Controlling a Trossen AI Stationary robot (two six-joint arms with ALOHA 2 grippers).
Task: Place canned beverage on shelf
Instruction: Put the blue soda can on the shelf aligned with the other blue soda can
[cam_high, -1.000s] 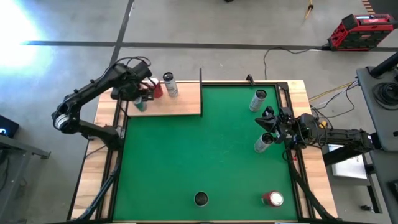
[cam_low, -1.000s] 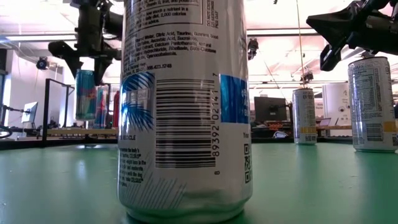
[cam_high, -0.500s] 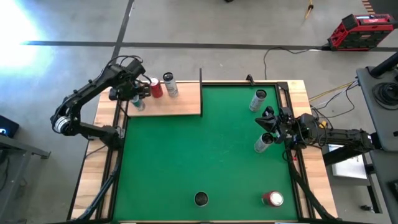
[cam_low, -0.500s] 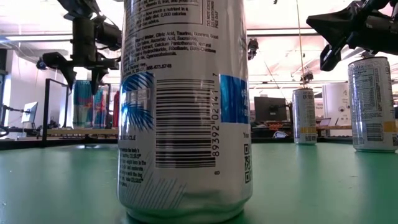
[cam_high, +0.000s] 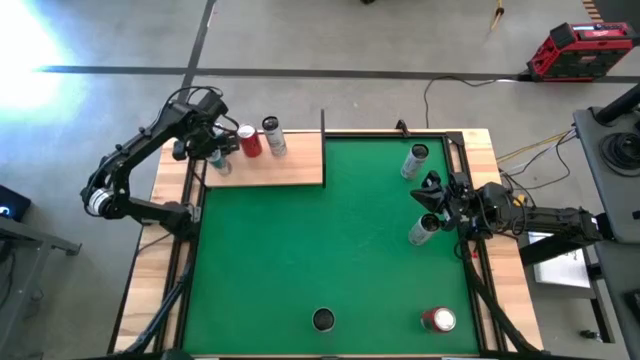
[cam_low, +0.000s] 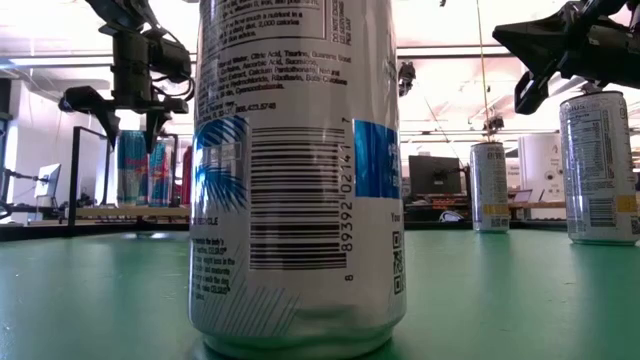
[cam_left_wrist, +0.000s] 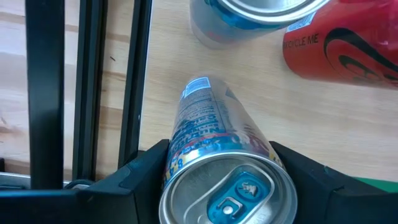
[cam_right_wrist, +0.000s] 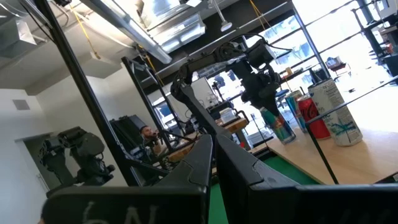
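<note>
Blue can (cam_left_wrist: 211, 140) stands upright on the shelf (cam_high: 290, 172), at its left end just inside the black rods (cam_left_wrist: 43, 93), and the left jaws are closed on it near the top. One dark finger (cam_left_wrist: 146, 165) presses each side just under the rim. The hold is high on the can, probably so that the fingers come straight down from above and clear the neighbours. A red can (cam_high: 248, 141), a silver can (cam_high: 271, 136) and another blue can already stand just beside it on the same board. Its base looks flat on the wood, so in my judgement it is set down and only waits to be let go. The spot at the shelf's end, near the other 3 but apart from them, leaves room for the fingers to spread without knocking any of them.

From those jaws outward, the left wrist points steeply down over the shelf's left edge. The forearm runs back and down the picture toward the elbow, and the left arm (cam_high: 140, 155) folds to its base beside the tabletop's left side.

The right jaws are closed on nothing. They hang low over the right edge of the green mat (cam_high: 320, 240), just beside a silver can (cam_high: 422, 231) standing in their reach. The right arm (cam_high: 540, 218) stretches nearly level from the tabletop's right side and waits. 3 more cans stand elsewhere on the mat.
</note>
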